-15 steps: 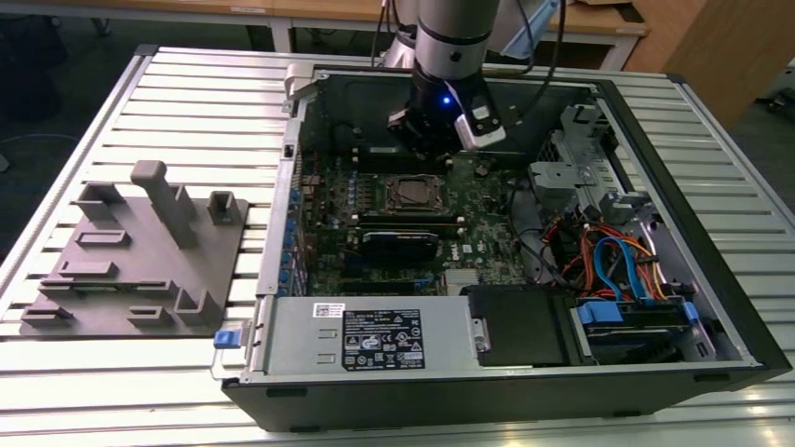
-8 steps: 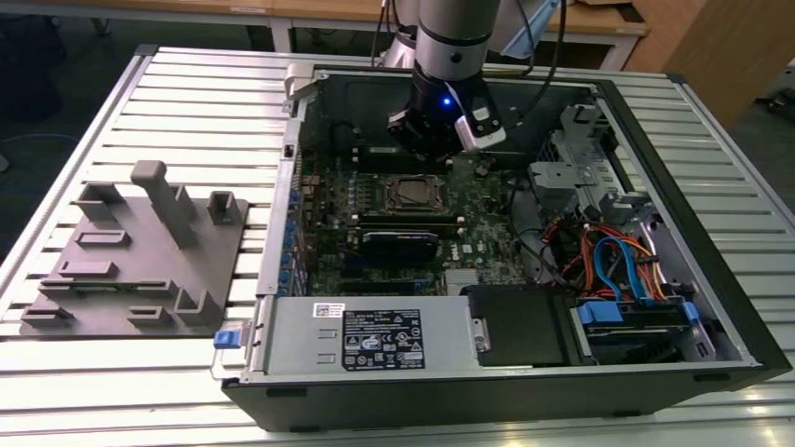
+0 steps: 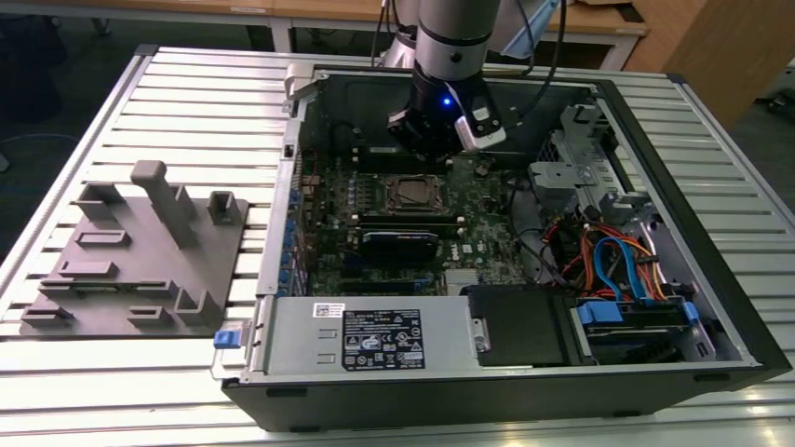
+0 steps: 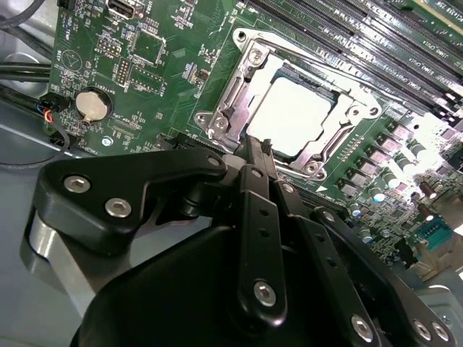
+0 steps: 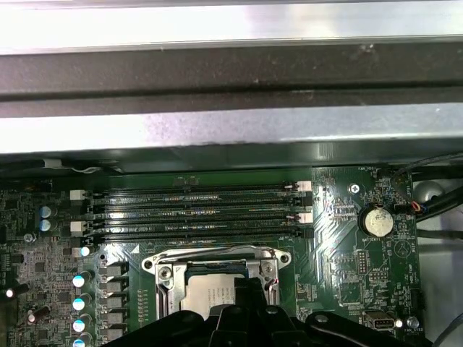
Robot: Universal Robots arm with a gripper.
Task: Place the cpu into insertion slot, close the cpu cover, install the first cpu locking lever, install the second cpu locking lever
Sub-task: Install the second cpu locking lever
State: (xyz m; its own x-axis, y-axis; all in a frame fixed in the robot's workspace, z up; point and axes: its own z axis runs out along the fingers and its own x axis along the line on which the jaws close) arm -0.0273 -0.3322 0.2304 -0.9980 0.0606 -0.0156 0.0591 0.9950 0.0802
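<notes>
The cpu, a dull silver square, sits in the insertion slot on the green motherboard. The cpu cover, a silvery frame with a square opening, lies flat around the chip; it is also seen in the first wrist view as the cpu cover around the cpu. My gripper hangs just above the edge of the socket, fingers pressed together with nothing between them. In the exterior view the gripper is inside the open computer case, just behind the socket.
Long black memory slots run beside the socket, under the case's metal wall. A coin battery sits on the board. A power supply, coloured cables and a grey fixture on the slatted table surround the work area.
</notes>
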